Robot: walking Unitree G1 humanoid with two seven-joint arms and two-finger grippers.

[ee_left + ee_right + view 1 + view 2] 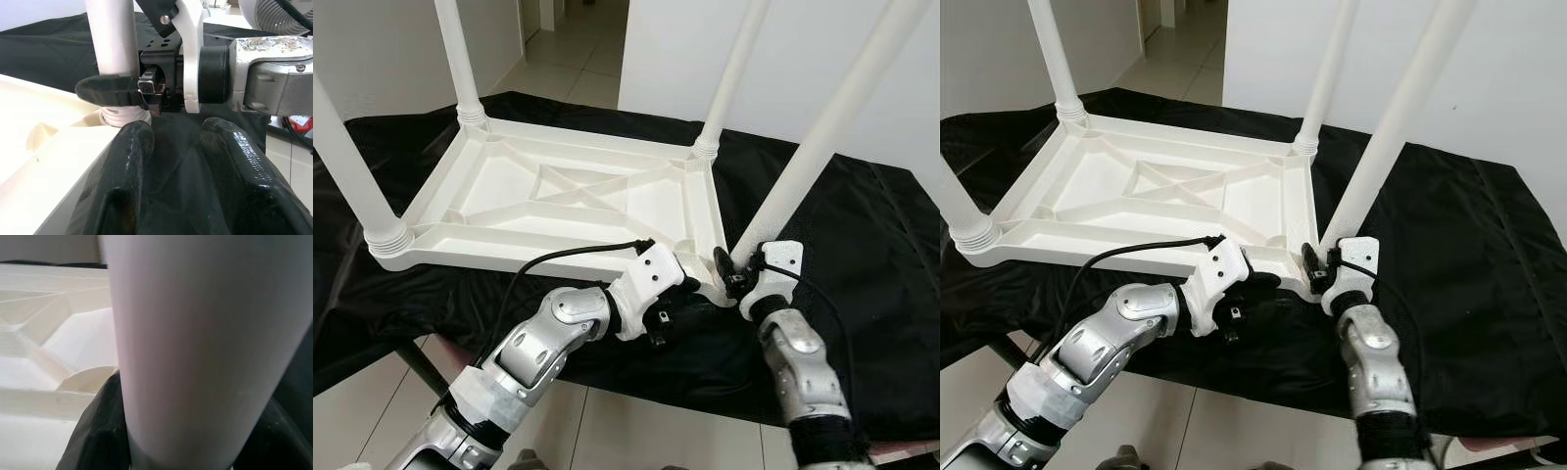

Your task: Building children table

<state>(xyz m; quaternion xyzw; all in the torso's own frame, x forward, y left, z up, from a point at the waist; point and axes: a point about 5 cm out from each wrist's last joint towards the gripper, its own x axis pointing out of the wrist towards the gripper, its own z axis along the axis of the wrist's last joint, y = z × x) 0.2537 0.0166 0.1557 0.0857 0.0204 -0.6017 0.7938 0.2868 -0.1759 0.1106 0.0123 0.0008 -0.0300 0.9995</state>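
Four white legs stand up from the overturned table top (558,191), and our right gripper (732,269) pinches the base of the near-right leg (822,137) at that corner. Just beside it, our left gripper (690,289) sits under the table top's near edge, fingers (132,161) spread, hovering over the black cloth (862,255) that lies beneath both grippers.

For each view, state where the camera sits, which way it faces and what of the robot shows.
Eye views: on the head, looking down at the upturned table; both arms show.
Left wrist view: along the left gripper, facing the right gripper clamped on the near leg.
Right wrist view: pressed against that leg.
Shared: the leg.
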